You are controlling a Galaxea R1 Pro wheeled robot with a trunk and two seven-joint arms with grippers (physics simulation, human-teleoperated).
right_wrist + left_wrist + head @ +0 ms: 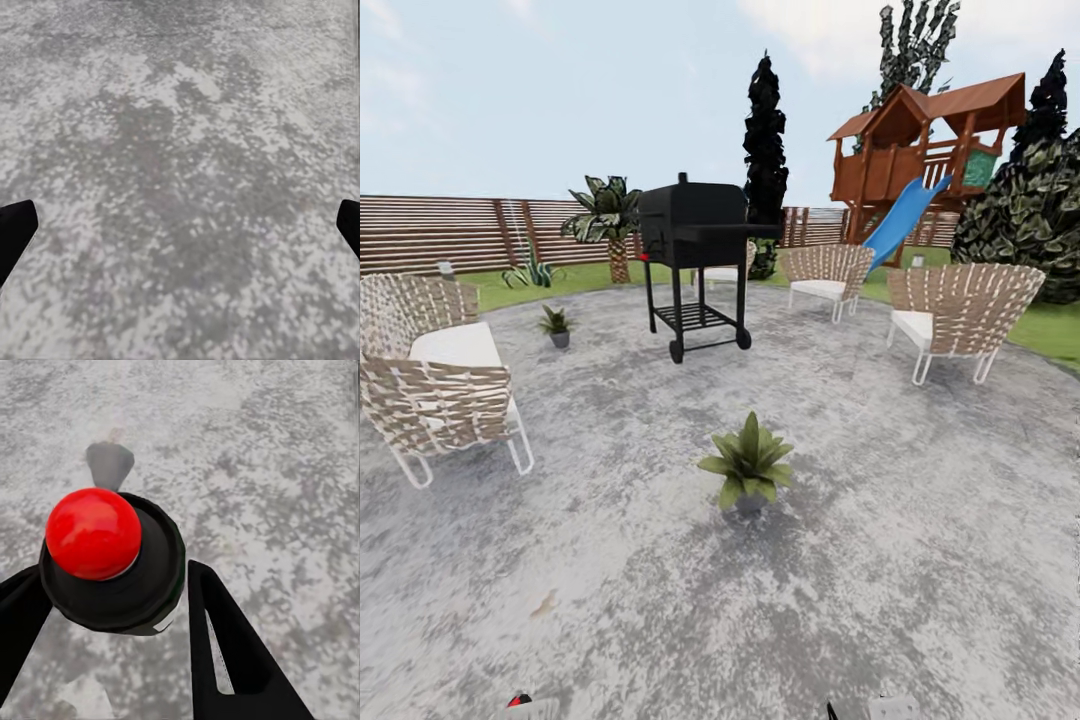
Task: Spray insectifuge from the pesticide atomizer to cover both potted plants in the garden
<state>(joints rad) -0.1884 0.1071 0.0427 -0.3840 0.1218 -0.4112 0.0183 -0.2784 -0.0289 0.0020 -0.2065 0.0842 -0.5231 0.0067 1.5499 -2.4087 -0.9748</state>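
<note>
Left gripper (112, 607) clamps round-topped glossy red atomizer (94, 534).

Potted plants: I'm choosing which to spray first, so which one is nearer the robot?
The broad-leaved potted plant in mid-patio is nearer. The smaller spiky one sits farther back, between the wicker seat and the black grill.

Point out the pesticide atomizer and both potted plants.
pesticide atomizer (94, 532), left wrist view, on its red top.
broad-leaved potted plant (748, 462), head view, on its leaves.
spikier potted plant (556, 322), head view, on its leaves.
</note>
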